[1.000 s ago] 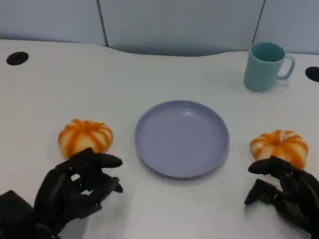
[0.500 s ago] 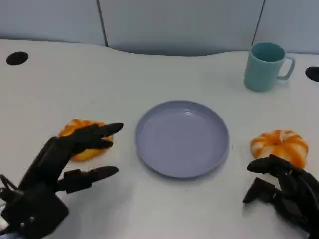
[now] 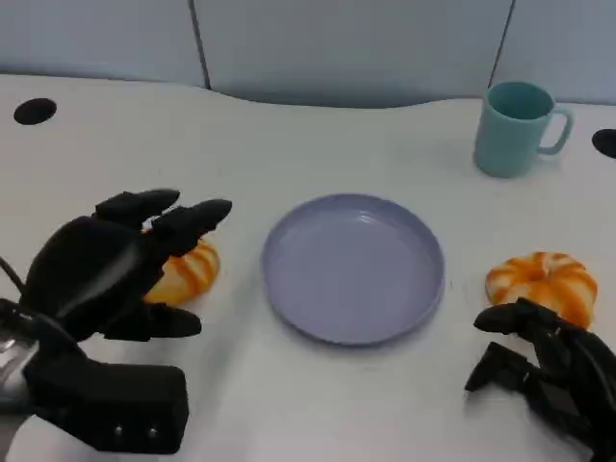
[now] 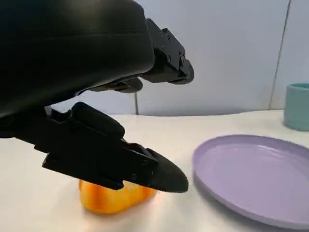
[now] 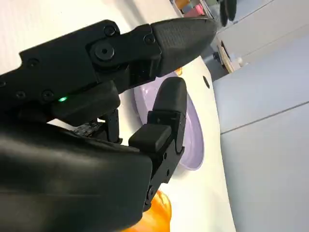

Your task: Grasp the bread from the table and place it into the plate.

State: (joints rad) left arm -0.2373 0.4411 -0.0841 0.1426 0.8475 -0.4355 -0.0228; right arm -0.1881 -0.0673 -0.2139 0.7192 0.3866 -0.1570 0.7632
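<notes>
An orange-and-white striped bread roll (image 3: 183, 270) lies left of the lilac plate (image 3: 353, 267). My left hand (image 3: 111, 262) hovers over the roll with fingers spread, and I cannot see any contact. The left wrist view shows the roll (image 4: 113, 198) under the spread fingers (image 4: 120, 159), with the plate (image 4: 256, 176) beyond. A second striped roll (image 3: 541, 281) lies right of the plate. My right hand (image 3: 544, 371) rests near the table's front edge just before that roll, fingers apart and holding nothing. In the right wrist view its fingers (image 5: 159, 121) stand before the plate (image 5: 190, 140).
A teal mug (image 3: 515, 128) stands at the back right. Two black holes (image 3: 34, 111) sit in the white table near the far left and far right edges. A pale wall runs behind the table.
My left hand has risen and moved forward from the front edge until it hangs over the left roll, covering part of it. The right hand has hardly moved.
</notes>
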